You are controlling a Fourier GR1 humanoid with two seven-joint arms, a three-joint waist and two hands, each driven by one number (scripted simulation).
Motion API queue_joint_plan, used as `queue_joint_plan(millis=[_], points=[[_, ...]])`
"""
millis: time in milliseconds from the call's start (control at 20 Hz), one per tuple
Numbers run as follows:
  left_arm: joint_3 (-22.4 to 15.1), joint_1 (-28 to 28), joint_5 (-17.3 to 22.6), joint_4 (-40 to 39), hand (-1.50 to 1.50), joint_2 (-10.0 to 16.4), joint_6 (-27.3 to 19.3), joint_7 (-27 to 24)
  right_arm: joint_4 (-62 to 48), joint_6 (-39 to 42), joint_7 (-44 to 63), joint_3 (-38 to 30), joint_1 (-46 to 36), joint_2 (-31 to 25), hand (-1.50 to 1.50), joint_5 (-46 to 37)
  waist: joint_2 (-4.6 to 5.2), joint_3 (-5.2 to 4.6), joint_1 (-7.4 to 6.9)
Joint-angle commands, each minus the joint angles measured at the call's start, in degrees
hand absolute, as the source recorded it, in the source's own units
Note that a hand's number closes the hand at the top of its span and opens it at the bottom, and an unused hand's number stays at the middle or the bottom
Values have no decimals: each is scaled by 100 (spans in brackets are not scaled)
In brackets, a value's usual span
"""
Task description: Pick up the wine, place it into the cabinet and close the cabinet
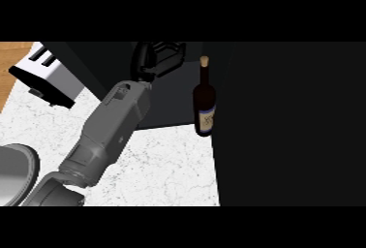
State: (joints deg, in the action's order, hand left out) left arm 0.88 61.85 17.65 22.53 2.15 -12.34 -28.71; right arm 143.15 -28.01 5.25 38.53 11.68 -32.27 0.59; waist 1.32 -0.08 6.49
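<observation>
Wine bottle (205,99) stands upright in front of the dark cabinet (175,110), just beside the left hand (156,57), whose relaxed fingers hold nothing.

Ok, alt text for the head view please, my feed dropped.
A wine bottle stands upright, unheld, at the mouth of a dark cabinet, with a black panel close on its right. The left hand hovers to the bottle's left, apart from it. A toaster sits far left on the white counter.

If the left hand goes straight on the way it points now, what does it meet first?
Probably only the dark inside of the cabinet; the wine bottle stands to the right of the left hand, off that line. Depth is unclear.
</observation>
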Motion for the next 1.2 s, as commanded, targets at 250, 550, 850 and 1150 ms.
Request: queue_joint_plan(millis=[250,550,850,1150], points=[[261,499,176,-485,-150,-172,578,-44,1088,-108,274,123,683,-199,-150,58,-79,3,-228],[48,322,294,-299,-150,-214,785,-123,1293,-143,283,-326,915,-432,-150,218,-135,7,-416],[-443,-139,853,107,-150,-215,1097,-138,1170,-212,313,-296,776,-274,-150,205,-175,3,-424],[-838,-797,1236,850,-150,-215,1339,70,1252,-129,-4,-210,1283,-551,-150,68,-221,9,-488]])
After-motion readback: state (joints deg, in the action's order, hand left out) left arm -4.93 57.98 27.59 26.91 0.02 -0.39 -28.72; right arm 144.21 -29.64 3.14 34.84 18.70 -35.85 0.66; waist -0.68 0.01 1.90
